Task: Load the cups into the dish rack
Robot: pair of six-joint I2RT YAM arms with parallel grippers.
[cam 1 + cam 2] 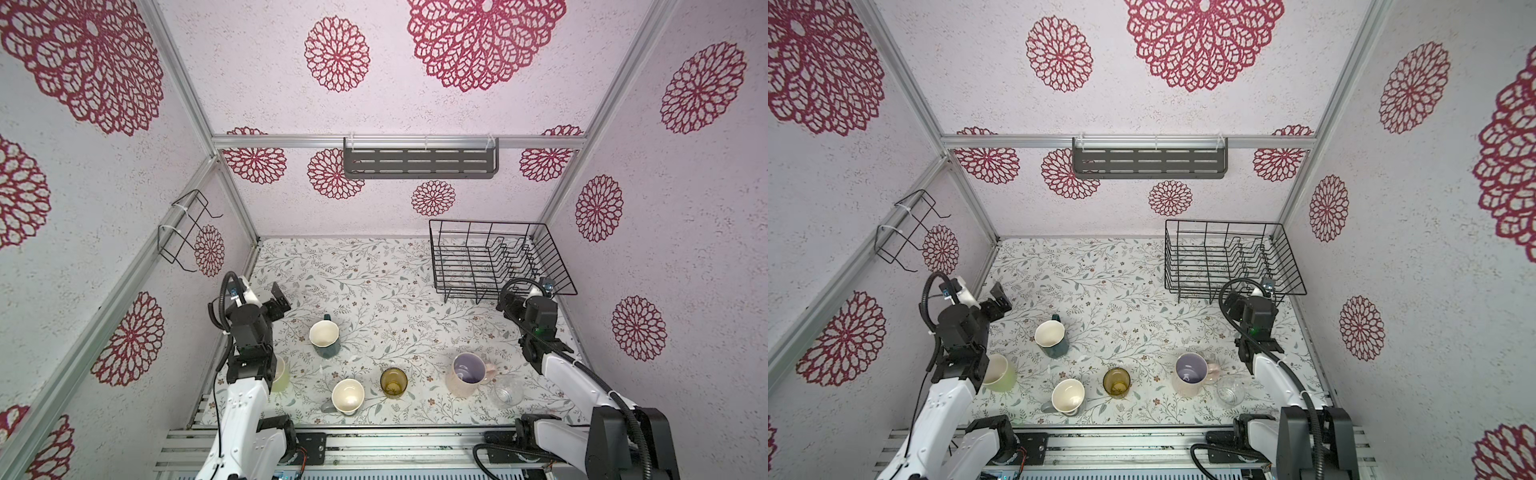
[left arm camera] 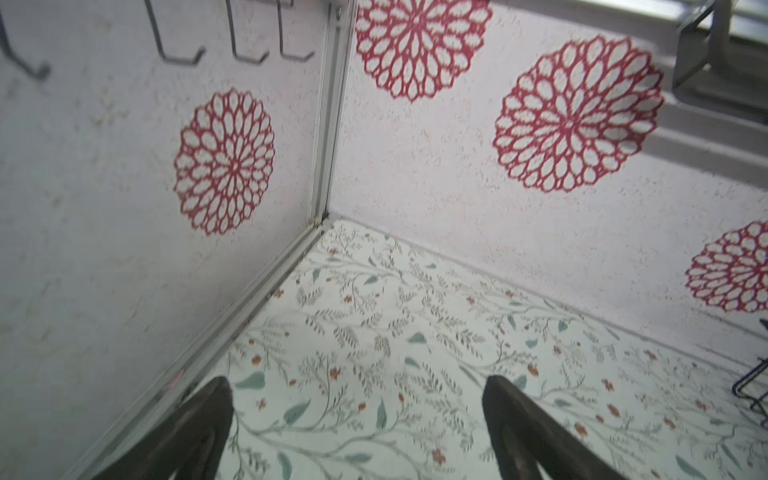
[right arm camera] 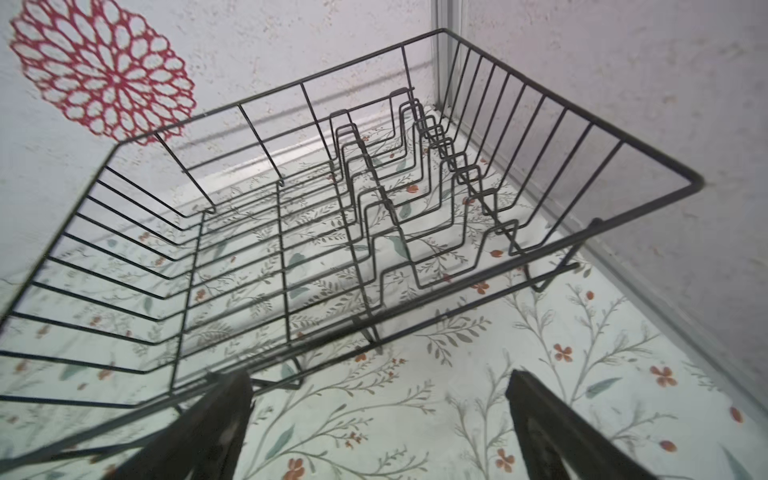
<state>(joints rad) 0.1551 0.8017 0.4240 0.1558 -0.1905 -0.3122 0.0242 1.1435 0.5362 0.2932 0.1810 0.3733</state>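
Observation:
Six cups stand upright on the flowered tabletop, seen in both top views: a dark teal mug, a light grey mug, an amber glass tumbler, a large pink mug, a small clear glass, and a pale yellow-green mug partly hidden behind my left arm. The black wire dish rack sits at the back right with nothing in it. My left gripper hangs open and holds nothing, behind the teal mug and facing the back left corner. Open and holding nothing, my right gripper faces the rack from just in front.
A grey slotted shelf hangs on the back wall. A small black wire holder is fixed to the left wall. Walls close in the table on three sides. Bare tabletop lies between the rack and the left wall.

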